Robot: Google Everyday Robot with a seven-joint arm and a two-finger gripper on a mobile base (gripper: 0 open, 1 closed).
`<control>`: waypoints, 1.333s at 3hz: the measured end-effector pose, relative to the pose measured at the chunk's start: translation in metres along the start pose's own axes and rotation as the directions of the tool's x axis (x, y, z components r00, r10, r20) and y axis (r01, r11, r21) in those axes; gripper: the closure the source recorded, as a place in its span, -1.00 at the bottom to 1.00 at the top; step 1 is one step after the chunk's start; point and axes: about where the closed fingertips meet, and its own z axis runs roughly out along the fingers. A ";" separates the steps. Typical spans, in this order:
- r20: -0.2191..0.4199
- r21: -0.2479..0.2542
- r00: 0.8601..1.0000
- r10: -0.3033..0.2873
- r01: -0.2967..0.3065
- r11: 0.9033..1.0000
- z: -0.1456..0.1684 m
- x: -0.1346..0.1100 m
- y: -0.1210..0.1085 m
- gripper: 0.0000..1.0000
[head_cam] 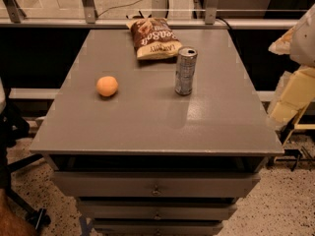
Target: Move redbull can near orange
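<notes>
The redbull can (186, 71) stands upright on the grey table top (147, 122), right of centre. The orange (107, 86) lies on the table well to the can's left, about level with it. My gripper (290, 100) is at the right edge of the view, beyond the table's right side and off the table. It is well to the right of the can and touches nothing. Only cream-coloured parts of the arm and gripper show there.
A brown chip bag (153, 37) lies flat at the back of the table, just behind and left of the can. The table has drawers (155, 186) below its front edge. A rail with glass panels (147, 21) runs behind it. A chair base (24, 210) stands at the lower left.
</notes>
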 end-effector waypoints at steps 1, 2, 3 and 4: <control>0.107 0.020 0.992 0.066 -0.069 0.997 0.013 0.004 -0.030 -1.00; 0.238 0.038 0.966 0.102 -0.114 0.993 0.036 0.006 -0.072 -1.00; 0.346 0.045 0.932 0.104 -0.127 0.991 0.057 0.003 -0.104 -1.00; 0.478 0.048 0.876 0.058 -0.092 0.995 0.070 -0.018 -0.129 -1.00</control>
